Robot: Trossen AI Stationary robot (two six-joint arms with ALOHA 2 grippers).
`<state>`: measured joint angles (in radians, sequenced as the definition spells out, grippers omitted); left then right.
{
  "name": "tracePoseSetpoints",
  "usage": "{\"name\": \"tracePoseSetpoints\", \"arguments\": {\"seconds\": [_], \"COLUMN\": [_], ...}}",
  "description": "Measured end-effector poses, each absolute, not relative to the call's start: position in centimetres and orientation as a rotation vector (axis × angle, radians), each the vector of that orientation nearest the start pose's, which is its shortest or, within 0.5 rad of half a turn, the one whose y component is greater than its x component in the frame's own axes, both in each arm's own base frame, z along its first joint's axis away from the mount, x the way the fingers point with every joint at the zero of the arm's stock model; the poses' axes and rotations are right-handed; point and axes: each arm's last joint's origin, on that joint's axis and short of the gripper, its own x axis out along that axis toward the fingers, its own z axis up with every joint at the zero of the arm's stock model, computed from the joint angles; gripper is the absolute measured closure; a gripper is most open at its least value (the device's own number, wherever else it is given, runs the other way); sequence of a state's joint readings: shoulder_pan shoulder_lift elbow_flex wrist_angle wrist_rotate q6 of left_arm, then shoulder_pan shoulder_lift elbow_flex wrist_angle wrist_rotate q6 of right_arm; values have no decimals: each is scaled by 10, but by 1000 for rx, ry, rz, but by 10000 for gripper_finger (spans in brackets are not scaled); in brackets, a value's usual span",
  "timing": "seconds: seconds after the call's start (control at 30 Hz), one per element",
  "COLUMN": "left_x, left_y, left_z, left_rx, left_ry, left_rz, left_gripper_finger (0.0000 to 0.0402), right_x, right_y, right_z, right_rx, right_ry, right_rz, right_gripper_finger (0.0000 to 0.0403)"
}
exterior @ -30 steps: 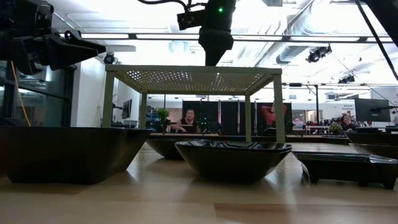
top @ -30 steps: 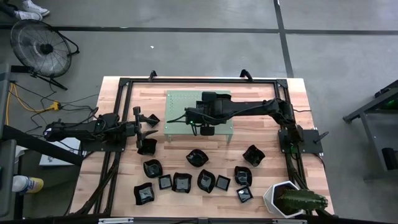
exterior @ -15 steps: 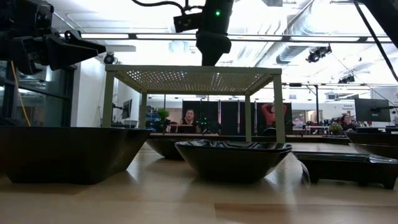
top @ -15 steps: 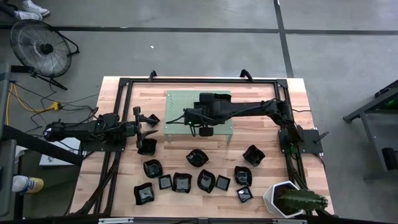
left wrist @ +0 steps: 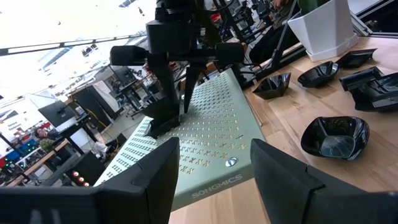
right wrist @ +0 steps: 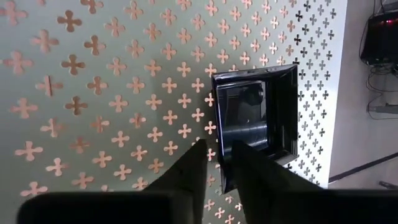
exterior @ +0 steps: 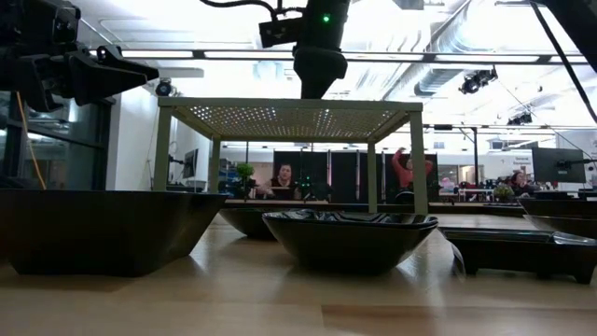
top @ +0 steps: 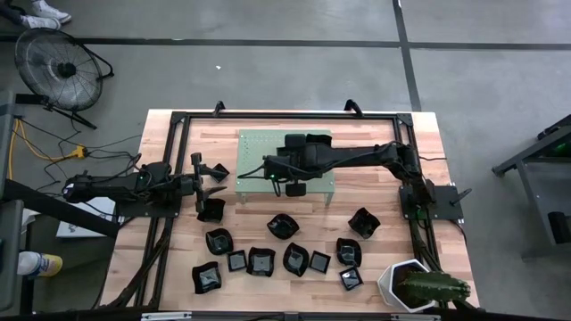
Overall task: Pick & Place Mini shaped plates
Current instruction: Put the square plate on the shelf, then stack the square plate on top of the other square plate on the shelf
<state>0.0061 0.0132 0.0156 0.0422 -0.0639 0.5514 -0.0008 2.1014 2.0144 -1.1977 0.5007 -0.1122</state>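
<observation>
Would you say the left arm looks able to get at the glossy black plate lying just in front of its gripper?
Probably yes: the left gripper hangs open beside that glossy black plate, with nothing between them; the right gripper is off over the green perforated shelf.

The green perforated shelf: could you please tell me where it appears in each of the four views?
High view: the green perforated shelf lies just above the picture's centre.
Low view: it stands at the centre on its legs, behind the black dishes.
Left wrist view: it is at the centre, its top slanting across the picture.
Right wrist view: its top fills nearly the whole picture.
Shared landmark: the right gripper, poised just above the shelf's top.
</observation>
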Motion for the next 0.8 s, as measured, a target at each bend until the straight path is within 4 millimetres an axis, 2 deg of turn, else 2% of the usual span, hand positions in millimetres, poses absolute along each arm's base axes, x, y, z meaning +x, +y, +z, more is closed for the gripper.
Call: {"name": "tracePoseSetpoints", "arguments": {"seconds": [0.2,0.37,0.53,0.8], "left_x": [97,97,97,97], "left_y": [2,2,2,2], "left_z": [172,172,172,172], "left_rx": [550,550,550,550], "left_ry": [-24,-24,-24,-24], "left_rz": [81,80,80,80], "left_gripper_finger": [208,208,208,208], "right_x": [429,425,416,394], "right_y": [-10,-8,-3,17], "right_z": [281,290,301,318], "right_rx": [-438,-461,-472,-440], "right_ry": [1280,1266,1261,1288], "right_rz": [-355,-358,-362,-377], "right_gripper_finger": [285,267,257,260]}}
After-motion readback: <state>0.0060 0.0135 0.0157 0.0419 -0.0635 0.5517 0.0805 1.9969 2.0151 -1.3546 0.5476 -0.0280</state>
